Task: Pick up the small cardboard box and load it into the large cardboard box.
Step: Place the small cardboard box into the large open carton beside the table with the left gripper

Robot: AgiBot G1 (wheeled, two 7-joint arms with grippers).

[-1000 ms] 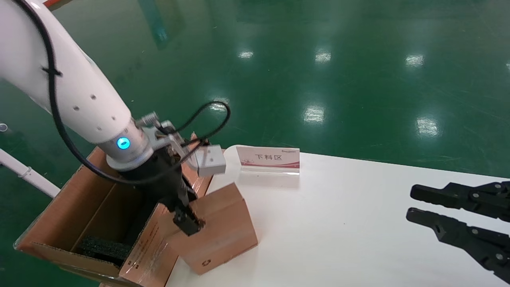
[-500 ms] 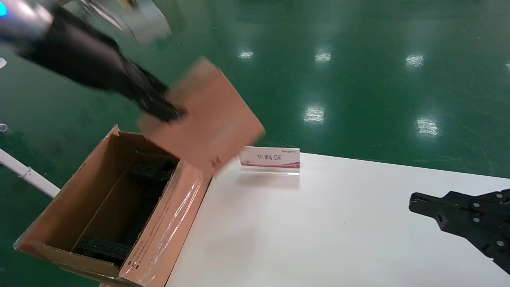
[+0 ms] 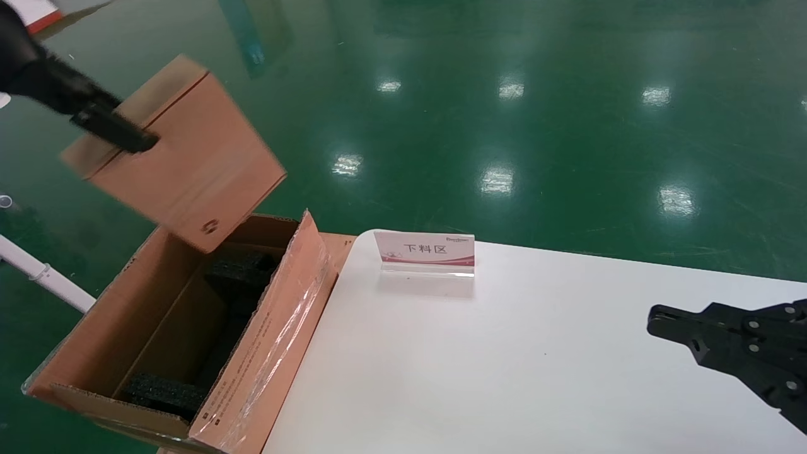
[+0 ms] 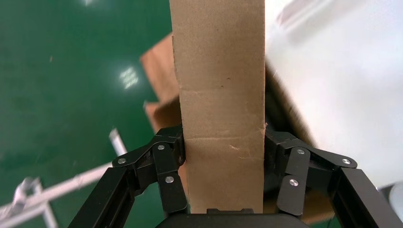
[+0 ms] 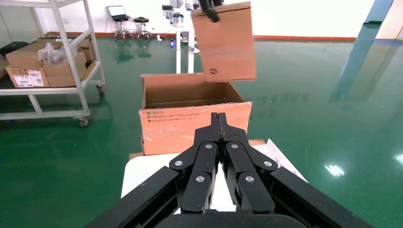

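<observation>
R gripper (image 3: 659, 328) is held well above the white table (image 3: 504, 366) near its right edge, fingers pressed together w/ nothing between them. On the table's far side stands a small sign card (image 3: 423, 250). Off the table's left edge sits the large cardboard box (image 3: 265, 353), flaps up, top open, black foam blocks (image 3: 164, 392) inside, clear tape on the near flap. Above its far end, in the air & tilted, is the small cardboard box (image 3: 189, 157), recycling mark near its lower corner. L gripper (image 4: 223, 175) clamps it, one finger on each side of its narrow end.
</observation>
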